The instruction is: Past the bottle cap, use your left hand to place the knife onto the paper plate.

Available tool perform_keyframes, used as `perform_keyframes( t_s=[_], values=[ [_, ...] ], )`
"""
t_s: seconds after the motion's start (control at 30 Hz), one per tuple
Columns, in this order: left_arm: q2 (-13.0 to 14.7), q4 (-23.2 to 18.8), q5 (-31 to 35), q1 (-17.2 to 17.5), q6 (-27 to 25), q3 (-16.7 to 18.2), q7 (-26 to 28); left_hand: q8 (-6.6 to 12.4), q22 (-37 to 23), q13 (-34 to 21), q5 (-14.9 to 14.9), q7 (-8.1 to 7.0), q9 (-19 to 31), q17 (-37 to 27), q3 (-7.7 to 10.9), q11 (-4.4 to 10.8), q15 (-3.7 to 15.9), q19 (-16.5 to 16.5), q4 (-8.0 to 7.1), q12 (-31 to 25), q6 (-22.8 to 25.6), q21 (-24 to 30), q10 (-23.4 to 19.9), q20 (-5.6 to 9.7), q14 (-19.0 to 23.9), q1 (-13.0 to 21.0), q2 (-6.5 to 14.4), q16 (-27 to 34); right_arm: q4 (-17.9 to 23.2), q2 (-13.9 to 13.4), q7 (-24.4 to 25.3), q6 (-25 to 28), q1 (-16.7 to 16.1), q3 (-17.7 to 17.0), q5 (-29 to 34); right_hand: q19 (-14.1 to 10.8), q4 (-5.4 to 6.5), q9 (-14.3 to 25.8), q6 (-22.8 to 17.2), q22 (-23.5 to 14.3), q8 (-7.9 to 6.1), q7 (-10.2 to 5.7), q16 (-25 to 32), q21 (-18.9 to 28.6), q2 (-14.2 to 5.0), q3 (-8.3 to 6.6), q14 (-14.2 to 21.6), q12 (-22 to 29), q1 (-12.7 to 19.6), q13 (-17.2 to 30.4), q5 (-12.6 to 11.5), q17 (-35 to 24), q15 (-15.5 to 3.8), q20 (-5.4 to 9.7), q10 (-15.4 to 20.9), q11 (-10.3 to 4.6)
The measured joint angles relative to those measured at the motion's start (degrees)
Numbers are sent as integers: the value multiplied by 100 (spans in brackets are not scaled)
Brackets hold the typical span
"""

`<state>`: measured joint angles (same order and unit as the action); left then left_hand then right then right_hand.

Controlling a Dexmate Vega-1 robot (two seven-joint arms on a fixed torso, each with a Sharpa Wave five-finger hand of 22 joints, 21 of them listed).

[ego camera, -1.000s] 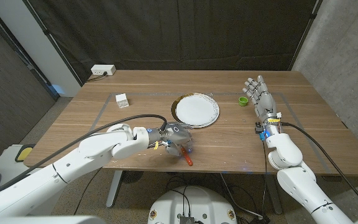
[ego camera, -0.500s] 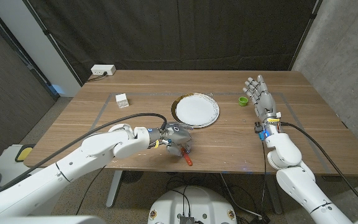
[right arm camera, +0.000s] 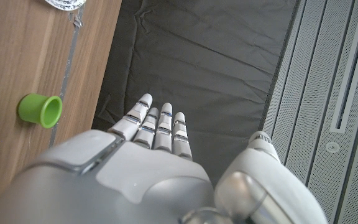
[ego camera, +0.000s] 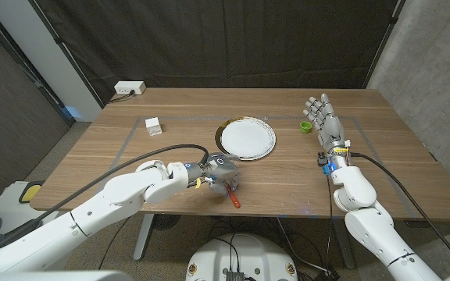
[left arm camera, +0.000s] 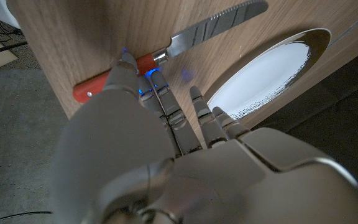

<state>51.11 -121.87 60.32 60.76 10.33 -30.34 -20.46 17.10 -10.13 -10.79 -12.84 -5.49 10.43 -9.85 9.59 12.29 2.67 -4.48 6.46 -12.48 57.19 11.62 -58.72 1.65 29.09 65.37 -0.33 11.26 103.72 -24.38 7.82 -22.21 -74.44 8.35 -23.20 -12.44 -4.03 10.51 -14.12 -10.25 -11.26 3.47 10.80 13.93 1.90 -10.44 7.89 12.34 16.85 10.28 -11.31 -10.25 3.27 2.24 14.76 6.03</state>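
While the left hand is closing, fingertips on the knife's orange handle, a firm pinch is needed before lifting toward the paper plate.

Even soft light, wrist-view foregrounds blurred

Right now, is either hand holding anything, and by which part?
The left hand has fingertips on the knife at its orange handle, near the blade; a closed grip cannot be told. The right hand holds nothing, fingers apart, beside the green bottle cap.
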Motion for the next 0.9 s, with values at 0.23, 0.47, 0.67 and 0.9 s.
perform_keyframes(
  t_s=[0.23,0.47,0.67,0.9],
  values=[
    [-21,48,64,20,-96,-74,61,0,0,0,4,-3,-5,0,-1,-1,0,0,0,31,3,0,-1,-1,0,21,22,0,-33,12,13,22,36,38,14,0,0,0,0,0,0,0,0,-1,0,0,0,0,0,0,0,0,0,0,20,20],
    [-81,162,76,50,-202,-140,253,-13,-1,0,50,41,7,0,91,-52,29,-107,26,31,297,0,-477,61,343,158,159,28,-37,12,26,74,54,63,30,0,0,0,0,0,0,0,0,0,0,0,0,0,0,0,0,0,0,0,20,20],
    [-149,260,73,123,-326,-193,521,127,-1,-105,113,-43,11,-13,295,-326,82,-279,90,-57,456,0,-946,48,904,319,314,66,-19,5,56,99,55,70,58,0,0,0,0,0,0,0,0,0,0,0,0,0,0,0,0,0,0,0,20,20],
    [-180,321,66,140,-390,-247,660,137,27,-160,134,-23,11,-44,376,-360,192,-278,87,-86,476,0,-993,48,1425,363,270,177,32,-2,91,120,21,70,75,0,-17,0,0,0,0,0,0,0,0,17,0,0,0,0,0,0,0,0,20,20]
  ],
)
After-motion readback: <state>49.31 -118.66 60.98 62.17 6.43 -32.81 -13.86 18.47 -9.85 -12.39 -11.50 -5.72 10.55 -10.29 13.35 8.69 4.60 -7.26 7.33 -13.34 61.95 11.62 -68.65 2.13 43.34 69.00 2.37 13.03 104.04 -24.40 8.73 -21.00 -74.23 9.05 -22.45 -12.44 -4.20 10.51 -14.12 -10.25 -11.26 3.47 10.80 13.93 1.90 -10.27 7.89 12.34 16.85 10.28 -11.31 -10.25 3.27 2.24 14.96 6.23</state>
